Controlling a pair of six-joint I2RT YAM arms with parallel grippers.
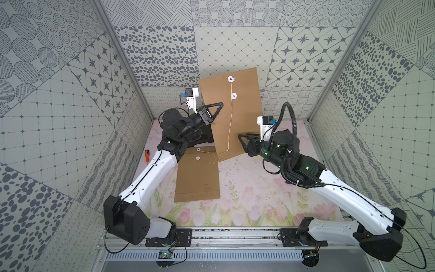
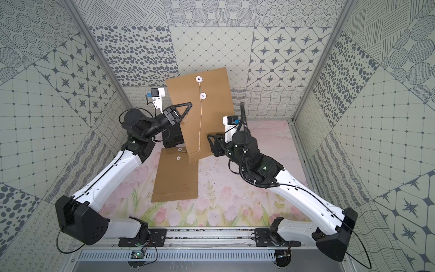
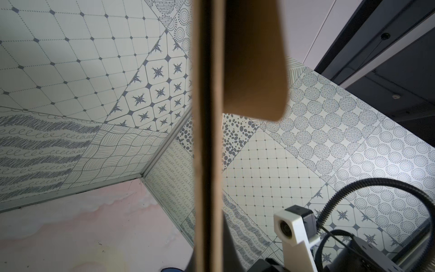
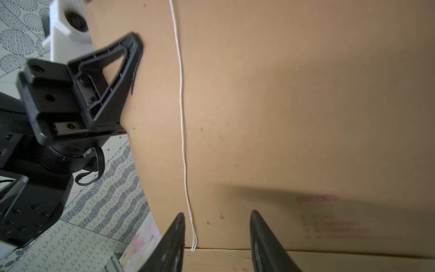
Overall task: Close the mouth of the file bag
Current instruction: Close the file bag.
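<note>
Right gripper (image 4: 217, 213), jaws parted, is still short of the loose end of the string (image 4: 181, 94), which hangs lengthwise down the raised file bag (image 1: 244, 113); left gripper (image 1: 219, 105) is clamped on its edge.

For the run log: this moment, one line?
left tool: shut on file bag | right tool: open beside string | string: hanging loose

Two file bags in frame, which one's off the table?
The raised file bag, pinched at its edge by the left gripper, string hanging loose. The other file bag lies flat on the floral mat.
</note>
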